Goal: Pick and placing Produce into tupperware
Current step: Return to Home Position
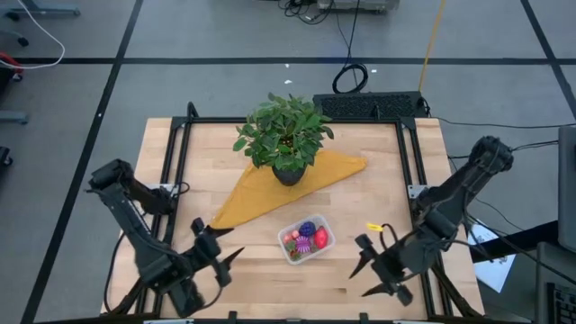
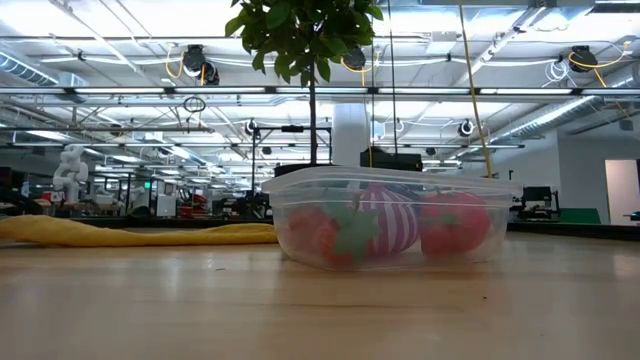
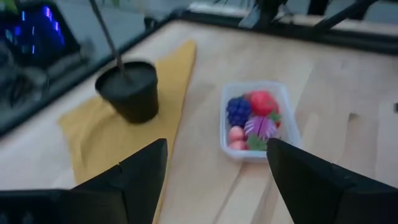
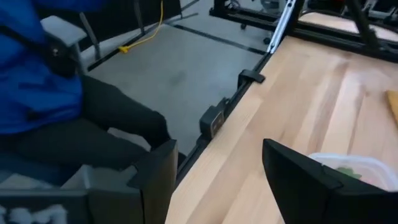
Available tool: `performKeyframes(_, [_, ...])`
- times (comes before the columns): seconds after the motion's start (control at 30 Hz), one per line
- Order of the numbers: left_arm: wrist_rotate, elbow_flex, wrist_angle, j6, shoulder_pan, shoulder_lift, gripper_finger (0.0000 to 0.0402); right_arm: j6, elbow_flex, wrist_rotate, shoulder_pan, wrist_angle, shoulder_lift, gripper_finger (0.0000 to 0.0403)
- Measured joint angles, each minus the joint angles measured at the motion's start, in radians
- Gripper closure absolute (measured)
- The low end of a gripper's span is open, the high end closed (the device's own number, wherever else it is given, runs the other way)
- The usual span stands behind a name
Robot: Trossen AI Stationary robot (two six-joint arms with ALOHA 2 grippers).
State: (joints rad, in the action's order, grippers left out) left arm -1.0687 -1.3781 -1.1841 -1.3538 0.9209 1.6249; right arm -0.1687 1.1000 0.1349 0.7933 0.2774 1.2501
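Looking straight down, the tupperware (image 1: 328, 232) sits on the tabletop (image 1: 378, 180) with the produce (image 1: 306, 238) inside it: red, pink and purple pieces. A potted plant (image 1: 285, 135) stands on a yellow cloth (image 1: 247, 202) just behind the tupperware. The left end effector (image 1: 229, 243) hangs to the tupperware's left and the right end effector (image 1: 363, 265) to its right, both spread and empty.

At table height, a red piece (image 2: 455, 225) and a purple striped piece (image 2: 392, 220) lie against the tupperware's clear front wall.

From the left wrist, the tupperware shows between the spread fingers (image 3: 124, 186), the black pot (image 3: 130, 90) near it.

From the right wrist, one corner of the tupperware shows past the spread fingers (image 4: 305, 180), and a person (image 4: 37, 74) in blue sits beyond the tabletop's edge.
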Motion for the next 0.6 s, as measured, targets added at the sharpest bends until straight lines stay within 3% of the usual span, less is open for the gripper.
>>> performKeyframes(0.2, [-0.123,0.0,-0.108,-0.113,0.139,-0.047,0.0123,-0.03,-0.018,0.007,0.014,0.032,-0.049,0.0177])
performKeyframes(0.37, [-0.207,0.063,-0.165,-0.303,0.251,-0.052,0.0123,-0.052,-0.174,0.074,-0.016,-0.076,-0.108,0.0177])
performKeyframes(0.5, [-0.207,0.226,-0.051,-0.356,0.219,-0.049,0.0123,-0.036,-0.375,0.074,-0.1,-0.296,-0.202,0.0177])
performKeyframes(0.6, [-0.23,0.31,-0.055,-0.359,0.162,-0.053,0.0124,-0.026,-0.495,0.072,-0.185,-0.39,-0.292,0.0177])
